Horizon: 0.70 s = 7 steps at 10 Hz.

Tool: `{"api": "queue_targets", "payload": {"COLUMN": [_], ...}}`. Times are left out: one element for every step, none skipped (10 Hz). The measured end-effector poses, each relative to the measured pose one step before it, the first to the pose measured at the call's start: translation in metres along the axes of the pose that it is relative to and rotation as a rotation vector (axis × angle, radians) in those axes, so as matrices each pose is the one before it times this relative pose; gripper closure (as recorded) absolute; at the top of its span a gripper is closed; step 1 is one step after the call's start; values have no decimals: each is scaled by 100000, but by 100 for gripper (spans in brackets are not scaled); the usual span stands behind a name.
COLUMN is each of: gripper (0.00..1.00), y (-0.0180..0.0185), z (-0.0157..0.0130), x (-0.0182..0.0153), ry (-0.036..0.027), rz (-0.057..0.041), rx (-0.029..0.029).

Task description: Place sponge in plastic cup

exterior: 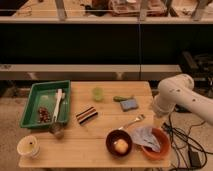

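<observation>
Sponge (129,104) lies right of the cup (97,93); gripper (158,119) sits by the table (90,146) edge, its grip I can't tell

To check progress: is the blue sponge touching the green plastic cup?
Apart. The camera view shows bare table between the blue sponge and the green plastic cup. The pincer is at the table's right edge.

The white arm (181,96) runs out of frame at the right, and its gripper (159,119), low beside the right edge of the table (85,146), shows only as a pale stub. The dark bits (42,114) in the green tray (31,101) are too small to name, as is the yellowish lump (120,145) in the dark bowl (110,141); clutter (127,6) on the top shelf (30,20) is cut by the upper edge.
</observation>
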Motion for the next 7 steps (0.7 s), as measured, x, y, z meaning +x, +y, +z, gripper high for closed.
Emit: {"api": "queue_targets", "payload": {"gripper": [37,37,37,37,37,37,37], "y": [-8,-93,-429,-970,-1603,-1918,-1851], "z": [-6,-14,-66,-126,51,194,275], "x": [0,-12,-151,-95,-374,-379,-321], "ry": [0,-118,-759,-1003,-1096,-1291,-1021], "rz": [3,4,-708,-885,-1380,-1040,-1151], "rx": [17,224,1489,1980,1902,1622,1116]}}
